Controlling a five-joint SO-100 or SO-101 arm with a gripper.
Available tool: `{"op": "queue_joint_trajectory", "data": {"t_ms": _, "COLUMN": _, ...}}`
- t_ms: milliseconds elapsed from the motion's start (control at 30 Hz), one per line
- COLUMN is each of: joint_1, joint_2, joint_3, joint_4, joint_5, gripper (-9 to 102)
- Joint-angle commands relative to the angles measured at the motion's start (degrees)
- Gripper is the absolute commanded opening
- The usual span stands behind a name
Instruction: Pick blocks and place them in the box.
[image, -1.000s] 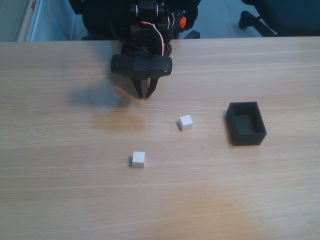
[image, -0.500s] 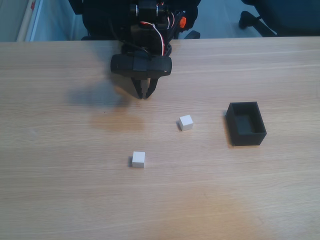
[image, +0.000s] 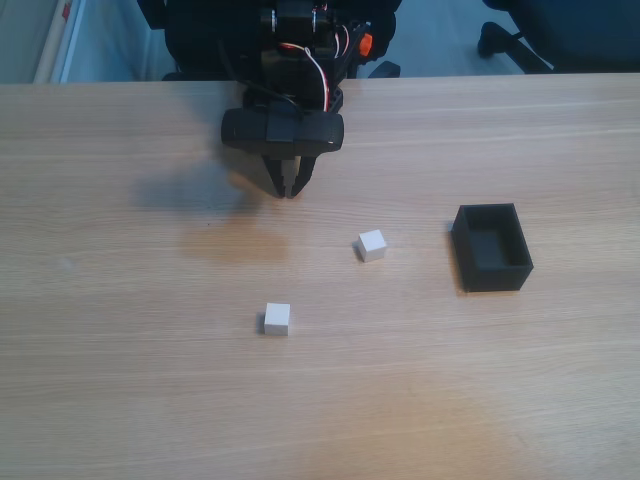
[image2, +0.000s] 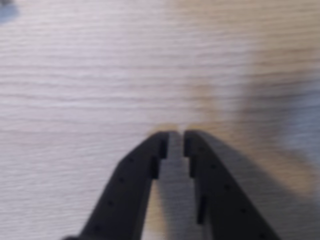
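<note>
Two white blocks lie on the wooden table in the fixed view: one near the middle, the other nearer the front. The black box stands open-topped at the right, with nothing visible inside. My black gripper hangs over the table at the back, up and left of the middle block, well apart from both. Its fingers are almost together with nothing between them. In the wrist view the gripper points at bare wood, a narrow slit between its tips.
The arm's base and wiring sit at the table's back edge. A dark chair base stands on the floor behind. Bare wood lies between the blocks and the box.
</note>
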Motion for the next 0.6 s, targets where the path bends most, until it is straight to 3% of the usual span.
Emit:
{"op": "queue_joint_trajectory", "data": {"t_ms": 0, "joint_1": 0.09, "joint_2": 1.67, "joint_3": 3.69, "joint_4": 4.31, "joint_5": -0.44, "gripper": 0}}
{"op": "queue_joint_trajectory", "data": {"t_ms": 567, "joint_1": 0.09, "joint_2": 1.32, "joint_3": 2.81, "joint_4": 4.22, "joint_5": -0.44, "gripper": 1}}
